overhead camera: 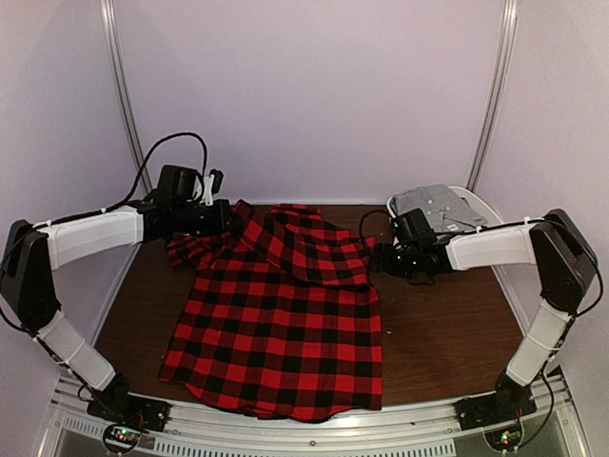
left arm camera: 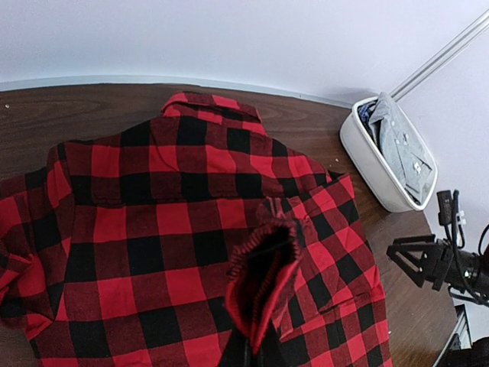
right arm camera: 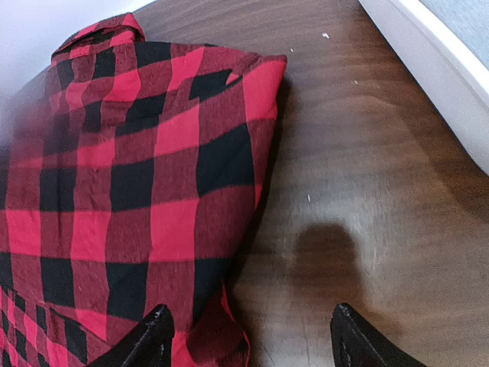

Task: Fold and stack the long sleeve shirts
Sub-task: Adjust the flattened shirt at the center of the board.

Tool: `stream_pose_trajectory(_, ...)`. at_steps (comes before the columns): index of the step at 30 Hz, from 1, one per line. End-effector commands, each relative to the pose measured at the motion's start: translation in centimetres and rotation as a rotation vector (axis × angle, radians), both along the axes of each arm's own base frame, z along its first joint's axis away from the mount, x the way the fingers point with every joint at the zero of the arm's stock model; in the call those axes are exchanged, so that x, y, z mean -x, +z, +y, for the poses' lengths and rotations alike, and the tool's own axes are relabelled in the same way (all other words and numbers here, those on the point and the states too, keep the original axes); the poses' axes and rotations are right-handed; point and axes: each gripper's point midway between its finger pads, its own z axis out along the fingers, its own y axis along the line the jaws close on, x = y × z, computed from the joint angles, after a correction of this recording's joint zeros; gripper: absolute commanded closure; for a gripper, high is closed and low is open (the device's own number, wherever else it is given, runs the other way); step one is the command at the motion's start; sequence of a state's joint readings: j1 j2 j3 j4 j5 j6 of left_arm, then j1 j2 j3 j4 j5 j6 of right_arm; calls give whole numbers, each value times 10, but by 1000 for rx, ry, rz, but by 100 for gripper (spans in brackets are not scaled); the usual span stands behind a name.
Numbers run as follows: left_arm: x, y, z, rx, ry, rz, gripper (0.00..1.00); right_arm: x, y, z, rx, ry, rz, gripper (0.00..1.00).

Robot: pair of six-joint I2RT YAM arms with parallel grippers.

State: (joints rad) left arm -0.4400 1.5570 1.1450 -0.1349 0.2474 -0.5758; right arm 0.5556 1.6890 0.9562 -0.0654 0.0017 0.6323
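A red-and-black check flannel shirt (overhead camera: 281,319) lies spread on the brown table, collar at the far side. My left gripper (overhead camera: 221,217) is at the shirt's far left corner, shut on a sleeve cuff (left arm camera: 263,267) that it holds up above the shirt body (left arm camera: 145,199). My right gripper (overhead camera: 381,257) is open just above the table at the shirt's right edge (right arm camera: 252,183). One fingertip (right arm camera: 157,329) is over the cloth, the other over bare wood.
A white bin (overhead camera: 481,211) with grey clothing (overhead camera: 433,205) stands at the far right corner; it also shows in the left wrist view (left arm camera: 382,160). White walls close the back and sides. Bare wood (overhead camera: 447,324) lies right of the shirt.
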Motion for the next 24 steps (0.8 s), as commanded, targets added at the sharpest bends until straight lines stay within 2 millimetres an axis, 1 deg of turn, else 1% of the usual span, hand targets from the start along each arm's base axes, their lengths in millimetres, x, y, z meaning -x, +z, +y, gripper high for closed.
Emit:
stream_pose_trajectory(1, 4, -5, -4, 12, -35, -5, 100, -42, 9, 7, -57, -4, -43, 31)
stream_pose_trajectory(3, 4, -9, -4, 13, -36, 5, 100, -57, 1, 8, -62, -8, -32, 33)
stream_pose_trajectory(6, 5, -15, -4, 10, -37, 16, 100, -72, -13, 9, -66, -5, -11, 35)
stream_pose_trajectory(12, 7, -21, -5, 10, -46, 32, 100, -103, -29, 13, -65, -2, -5, 40)
stream_pose_trajectory(14, 7, -22, -5, 9, -46, 34, 100, -112, -35, 14, -61, -4, -4, 47)
stream_pose_trajectory(16, 7, -22, -6, 12, -49, 37, 100, -119, -38, 13, -53, -9, 0, 56)
stream_pose_trajectory(17, 8, -23, -6, 13, -50, 39, 100, -122, -39, 11, -46, -11, 0, 63)
stream_pose_trajectory(19, 8, -24, -7, 15, -54, 43, 100, -127, -41, 8, -25, -19, 0, 80)
stream_pose_trajectory(21, 8, -26, -8, 15, -54, 48, 100, -133, -40, 4, -7, -26, -6, 92)
stream_pose_trajectory(23, 8, -29, -9, 18, -54, 52, 100, -140, -38, -1, 16, -33, -10, 99)
stream_pose_trajectory(24, 7, -29, -10, 20, -54, 50, 100, -143, -37, -3, 27, -36, -13, 100)
